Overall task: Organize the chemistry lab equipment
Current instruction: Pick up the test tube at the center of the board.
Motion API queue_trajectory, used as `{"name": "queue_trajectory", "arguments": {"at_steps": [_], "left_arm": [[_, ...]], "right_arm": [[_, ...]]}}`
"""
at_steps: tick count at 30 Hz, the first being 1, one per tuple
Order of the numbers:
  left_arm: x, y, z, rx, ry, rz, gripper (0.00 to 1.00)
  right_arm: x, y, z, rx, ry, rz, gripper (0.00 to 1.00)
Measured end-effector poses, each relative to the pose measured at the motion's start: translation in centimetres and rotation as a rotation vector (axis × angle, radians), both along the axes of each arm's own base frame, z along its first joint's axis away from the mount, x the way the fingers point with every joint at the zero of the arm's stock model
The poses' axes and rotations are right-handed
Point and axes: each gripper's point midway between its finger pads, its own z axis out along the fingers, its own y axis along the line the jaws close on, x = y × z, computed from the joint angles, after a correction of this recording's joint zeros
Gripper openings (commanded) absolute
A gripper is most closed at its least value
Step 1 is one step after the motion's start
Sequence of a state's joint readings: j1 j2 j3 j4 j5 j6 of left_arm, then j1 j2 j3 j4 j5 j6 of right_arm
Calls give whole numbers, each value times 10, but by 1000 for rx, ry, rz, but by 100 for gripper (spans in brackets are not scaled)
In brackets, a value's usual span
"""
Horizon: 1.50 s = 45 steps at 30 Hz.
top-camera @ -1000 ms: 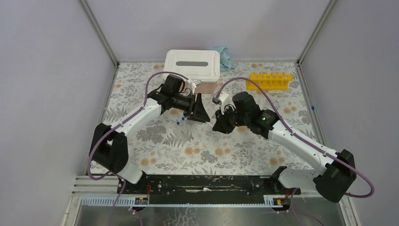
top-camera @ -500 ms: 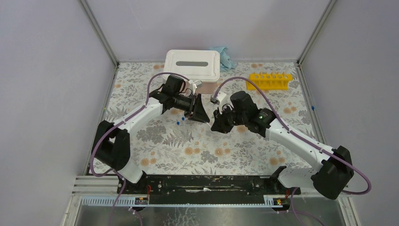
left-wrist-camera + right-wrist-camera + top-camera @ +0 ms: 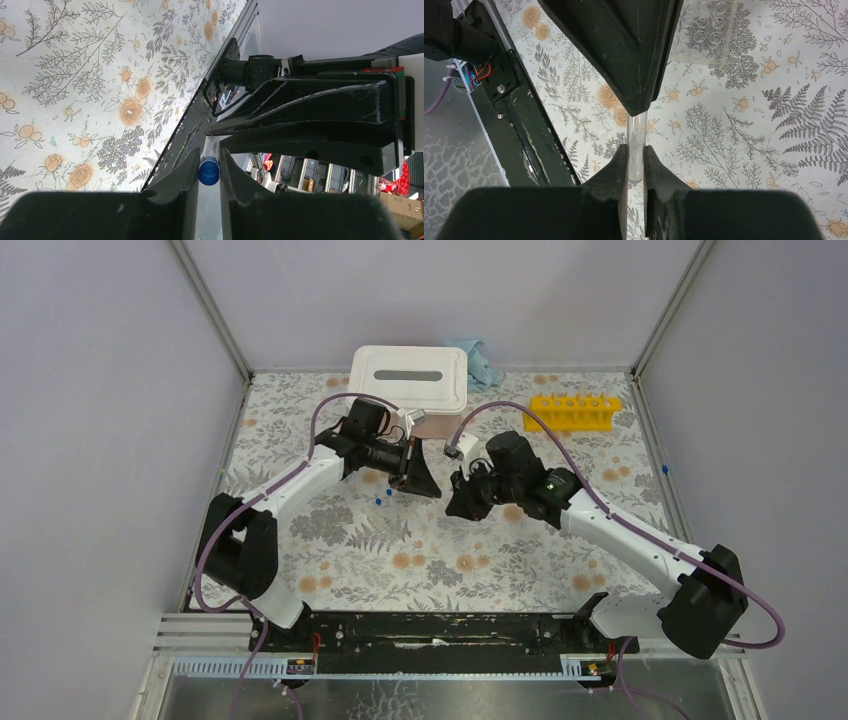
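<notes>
A white box (image 3: 410, 380) sits at the upper middle of the overhead view with its lid on, so its contents are hidden. To its right a blue cloth (image 3: 478, 362) is bunched against the back wall. The yellow rack (image 3: 574, 412) stands at the upper right of the flowered table (image 3: 450, 570), well apart from both arms; from above its holes are too small to show whether anything is in them. In the right wrist view a clear tray (image 3: 704, 30) with round wells lies at the upper right, cut off by the top edge. Two blue specks (image 3: 383, 496) lie on the table just left of the arms' meeting point, too small to make out. The small clear tube (image 3: 209, 172) hangs above the table in the middle of the overhead view, bridging the two claws. The left claw (image 3: 210, 160) is narrowed onto the tube's blue cap, its fingers (image 3: 192, 165) touching it on both sides. The right claw (image 3: 635, 152) pinches the clear end of the tube, which runs up the frame and disappears behind the left claw's black tips.
</notes>
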<state>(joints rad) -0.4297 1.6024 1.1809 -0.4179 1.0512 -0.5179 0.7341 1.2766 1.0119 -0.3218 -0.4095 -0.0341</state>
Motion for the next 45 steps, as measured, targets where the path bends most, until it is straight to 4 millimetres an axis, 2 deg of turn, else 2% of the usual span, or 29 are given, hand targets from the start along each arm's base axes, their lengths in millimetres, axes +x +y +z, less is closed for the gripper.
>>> {"name": "queue_trajectory", "arguments": {"at_steps": [5,6,16,25,29,36,45], "left_arm": [[3,2,0,-1,-7,6,17],[3,2,0,0,-10,7,17],[33,16,-6,152,-175,112,15],[56,51,-7,407,-385,289,13],[61,59,-10,522,-477,331,11],[71,69,-24,701,-587,366,10],[79,81,-54,862,-598,355,10]], "right_arm": [[2,1,0,0,-9,-1,41],[2,1,0,-1,-11,-2,43],[12,-1,1,-12,-48,-38,49],[31,-10,0,-54,-97,-147,55],[42,-19,-4,-87,-111,-230,57],[57,-31,-16,-149,-114,-354,59],[67,-43,-22,-186,-123,-448,63]]}}
